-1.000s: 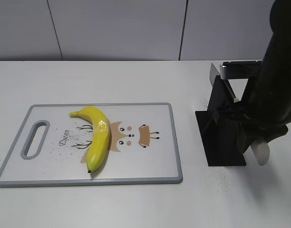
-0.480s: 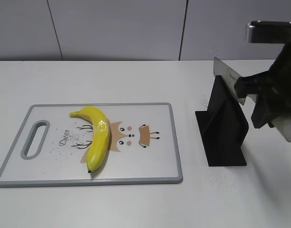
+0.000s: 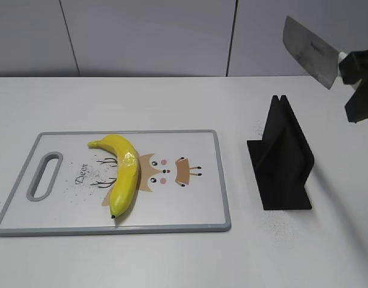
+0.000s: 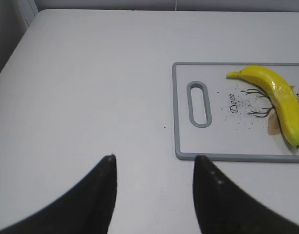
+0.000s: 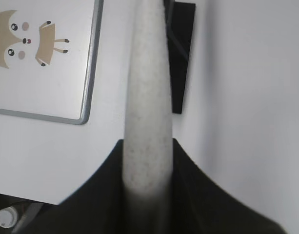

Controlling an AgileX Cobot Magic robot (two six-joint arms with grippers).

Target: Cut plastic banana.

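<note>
Knife held high at the far right, banana lying on the cutting board at the left.

The right gripper (image 3: 358, 81) is clamped on the pale speckled handle (image 5: 147, 122) of a knife (image 3: 311, 50), whose broad steel blade sticks up and to the left, above and beyond the black knife stand (image 3: 283, 157), clear of it. The plastic banana (image 3: 122, 172) lies on the white, grey-rimmed cutting board (image 3: 196, 216), left of the printed deer face, its stem toward the far left and its dark tip toward the near edge. The left gripper (image 4: 154, 170) hovers over bare table (image 4: 90, 87), left of the board's handle slot, its 2 dark fingers (image 4: 103, 195) spread wide with nothing between them.
</note>
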